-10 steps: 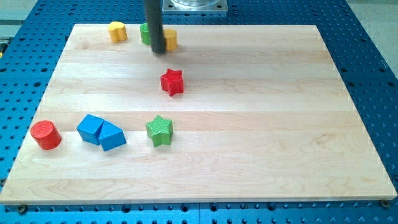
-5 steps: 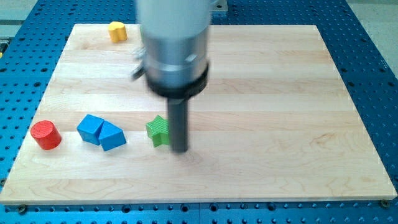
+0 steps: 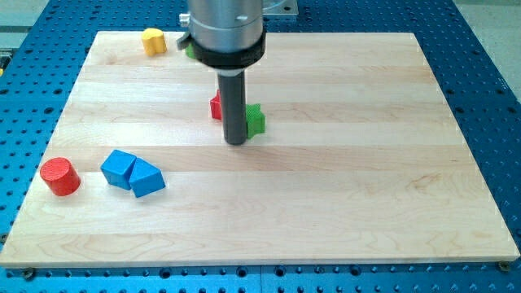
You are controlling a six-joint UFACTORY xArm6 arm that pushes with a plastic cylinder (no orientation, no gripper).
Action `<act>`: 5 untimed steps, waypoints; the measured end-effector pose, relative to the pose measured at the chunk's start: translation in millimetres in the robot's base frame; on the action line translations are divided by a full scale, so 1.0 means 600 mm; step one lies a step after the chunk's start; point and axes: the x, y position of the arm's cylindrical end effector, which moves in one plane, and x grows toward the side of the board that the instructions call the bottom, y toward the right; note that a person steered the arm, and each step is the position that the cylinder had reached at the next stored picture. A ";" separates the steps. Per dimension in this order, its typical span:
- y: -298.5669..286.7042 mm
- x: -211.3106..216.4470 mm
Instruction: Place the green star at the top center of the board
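The green star [image 3: 256, 121] lies near the board's middle, mostly hidden behind my rod; only its right part shows. My tip [image 3: 236, 142] rests on the board just below and left of the star, touching or almost touching it. The red star [image 3: 216, 107] sits right behind the rod on its left, only a sliver showing. The wooden board [image 3: 342, 163] fills the view.
A yellow block [image 3: 153, 40] sits at the top left. A green block [image 3: 189, 50] peeks out beside the arm's body near the top. Two blue blocks [image 3: 132, 173] lie together at the lower left, with a red cylinder [image 3: 59, 177] to their left.
The green star has moved up and to the right, from the lower middle to beside the red star. My tip moved up with it. The arm's body now hides the top-centre blocks.
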 end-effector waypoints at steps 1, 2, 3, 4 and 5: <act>0.030 -0.052; 0.052 -0.108; 0.080 -0.154; 0.077 -0.090; 0.102 -0.080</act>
